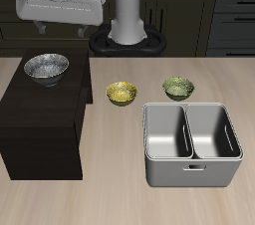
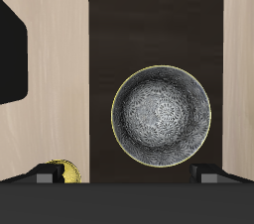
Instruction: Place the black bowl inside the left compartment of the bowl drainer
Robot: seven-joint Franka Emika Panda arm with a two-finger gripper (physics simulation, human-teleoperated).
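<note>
The black bowl [image 1: 47, 67] is round and dark with a silvery speckled inside. It rests upright on top of a dark wooden cabinet [image 1: 40, 119]. My gripper [image 1: 60, 25] hangs well above it, open and holding nothing. In the wrist view the black bowl [image 2: 161, 111] lies directly below, with the two fingertips [image 2: 45, 175] spread wide on either side of the gripper [image 2: 127, 174]. The bowl drainer [image 1: 189, 174], a light-grey bin with two deep wells and a middle wall, stands near the table's front edge, far from the bowl. Nothing lies in either well.
A small yellow bowl [image 1: 121, 93] and a small green bowl [image 1: 177, 87] sit on the table between the cabinet and the drainer, just behind the drainer. The yellow bowl [image 2: 62, 171] also peeks into the wrist view beside the cabinet top [image 2: 109, 30].
</note>
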